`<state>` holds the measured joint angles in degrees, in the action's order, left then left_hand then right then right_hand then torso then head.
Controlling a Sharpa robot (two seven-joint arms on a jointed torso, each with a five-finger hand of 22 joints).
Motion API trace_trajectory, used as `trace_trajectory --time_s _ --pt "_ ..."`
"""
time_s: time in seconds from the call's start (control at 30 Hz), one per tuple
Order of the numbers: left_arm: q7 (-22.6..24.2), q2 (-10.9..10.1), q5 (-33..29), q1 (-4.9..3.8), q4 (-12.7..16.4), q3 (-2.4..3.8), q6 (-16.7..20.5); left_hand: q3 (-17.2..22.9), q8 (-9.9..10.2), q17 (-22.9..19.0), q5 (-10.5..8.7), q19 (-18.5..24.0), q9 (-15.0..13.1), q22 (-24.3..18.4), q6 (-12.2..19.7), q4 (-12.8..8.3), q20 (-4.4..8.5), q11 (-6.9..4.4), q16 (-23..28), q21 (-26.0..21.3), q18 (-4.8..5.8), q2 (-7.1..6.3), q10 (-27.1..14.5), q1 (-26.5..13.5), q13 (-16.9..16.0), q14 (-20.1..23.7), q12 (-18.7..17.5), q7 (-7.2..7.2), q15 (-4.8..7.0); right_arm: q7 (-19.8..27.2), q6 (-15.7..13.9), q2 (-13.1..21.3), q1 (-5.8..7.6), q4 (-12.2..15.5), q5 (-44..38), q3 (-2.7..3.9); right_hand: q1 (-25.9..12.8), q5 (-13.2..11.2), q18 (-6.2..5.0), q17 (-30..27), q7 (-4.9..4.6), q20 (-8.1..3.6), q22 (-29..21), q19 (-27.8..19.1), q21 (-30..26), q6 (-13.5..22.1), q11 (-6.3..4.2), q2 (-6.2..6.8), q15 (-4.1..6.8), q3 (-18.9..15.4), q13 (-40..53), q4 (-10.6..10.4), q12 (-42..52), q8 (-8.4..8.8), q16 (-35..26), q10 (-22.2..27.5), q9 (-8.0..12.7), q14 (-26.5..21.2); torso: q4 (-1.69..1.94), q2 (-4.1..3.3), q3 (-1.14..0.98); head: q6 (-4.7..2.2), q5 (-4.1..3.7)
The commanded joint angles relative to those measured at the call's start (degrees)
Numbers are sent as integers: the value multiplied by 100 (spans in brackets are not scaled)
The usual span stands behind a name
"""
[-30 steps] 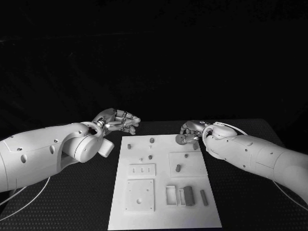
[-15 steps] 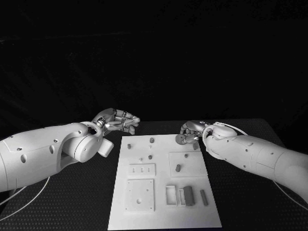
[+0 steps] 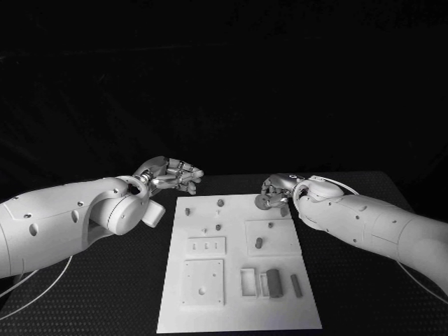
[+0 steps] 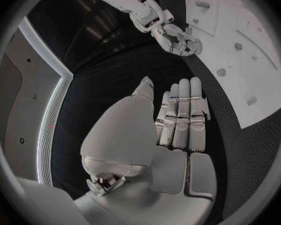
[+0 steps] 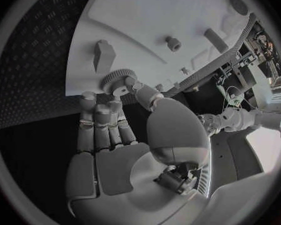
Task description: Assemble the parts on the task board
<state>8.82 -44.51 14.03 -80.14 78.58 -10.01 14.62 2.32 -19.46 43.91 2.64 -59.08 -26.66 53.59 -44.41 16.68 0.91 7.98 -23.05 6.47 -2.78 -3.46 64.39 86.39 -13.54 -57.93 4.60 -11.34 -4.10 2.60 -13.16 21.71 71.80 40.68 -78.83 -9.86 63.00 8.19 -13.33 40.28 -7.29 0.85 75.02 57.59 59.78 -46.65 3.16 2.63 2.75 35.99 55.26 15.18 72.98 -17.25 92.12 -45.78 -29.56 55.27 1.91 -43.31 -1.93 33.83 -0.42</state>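
We see the white task board (image 3: 239, 269) lying in the middle of the black tabletop (image 3: 113, 294), with small grey parts set across it: short pegs (image 3: 220, 204) near its far edge, a slotted plate (image 3: 206, 246) further in, and a darker block (image 3: 274, 283) beside an open frame near the front.

Our right hand (image 3: 274, 193) sits at the board's far right corner. In the right wrist view its thumb and a finger pinch a small toothed gear (image 5: 117, 78) right at the board's edge, while the other fingers (image 5: 97, 130) are curled. A small rectangular block (image 5: 103, 55) stands on the board just beside the gear.

Our left hand (image 3: 171, 175) hovers over the tabletop just off the board's far left corner. Its fingers (image 4: 181, 115) are straight and pressed side by side, holding nothing, apart from the board.
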Motion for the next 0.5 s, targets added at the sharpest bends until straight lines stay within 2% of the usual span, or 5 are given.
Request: trace_trajectory --time_s 0.03,0.2,0.33,0.5 --pt "42 -2 14 -6 24 5 -78 -16 27 9 19 -16 -6 5 -39 -2 31 -4 24 -32 -59 -26 27 11 -11 -6 -35 -11 -38 -108 173 -3 -31 15 -249 -16 -1 29 -167 -10 -144 4 88 16 -6 -481 -47 -27 47 27 -16 -30 33 -87 -28 -17 -134 -3 0 -2 1 13 4" --pt "41 -12 14 -8 33 5 -67 -17 27 11 19 -16 -7 6 -39 -2 31 -4 25 -33 -59 -26 27 11 -12 -5 -36 -11 -38 -133 79 -16 -31 9 -380 -16 -64 29 -167 -15 -134 -4 85 38 -7 -491 -59 52 60 37 -52 -99 43 -90 -33 -36 -148 20 -3 -1 1 16 2" --pt "42 -17 14 -9 44 6 -61 -17 27 12 19 -17 -7 7 -40 -2 31 -4 26 -34 -58 -26 27 11 -13 -5 -37 -11 -38 -150 -41 -6 -30 40 -420 -16 -78 29 -167 -16 -125 -14 84 59 -3 -510 -67 64 68 52 -71 -141 54 -98 -31 -55 -158 41 -2 0 4 16 -4" --pt "46 -27 14 -9 42 6 -43 -17 29 14 19 -17 -8 8 -39 -2 31 -4 28 -36 -59 -25 27 11 -14 -6 -38 -11 -38 -188 -403 32 -20 143 -431 -16 -98 27 -167 -18 -103 -42 86 112 14 -557 -91 82 91 63 -105 -190 79 -117 -24 -107 -178 98 1 0 2 24 -3"
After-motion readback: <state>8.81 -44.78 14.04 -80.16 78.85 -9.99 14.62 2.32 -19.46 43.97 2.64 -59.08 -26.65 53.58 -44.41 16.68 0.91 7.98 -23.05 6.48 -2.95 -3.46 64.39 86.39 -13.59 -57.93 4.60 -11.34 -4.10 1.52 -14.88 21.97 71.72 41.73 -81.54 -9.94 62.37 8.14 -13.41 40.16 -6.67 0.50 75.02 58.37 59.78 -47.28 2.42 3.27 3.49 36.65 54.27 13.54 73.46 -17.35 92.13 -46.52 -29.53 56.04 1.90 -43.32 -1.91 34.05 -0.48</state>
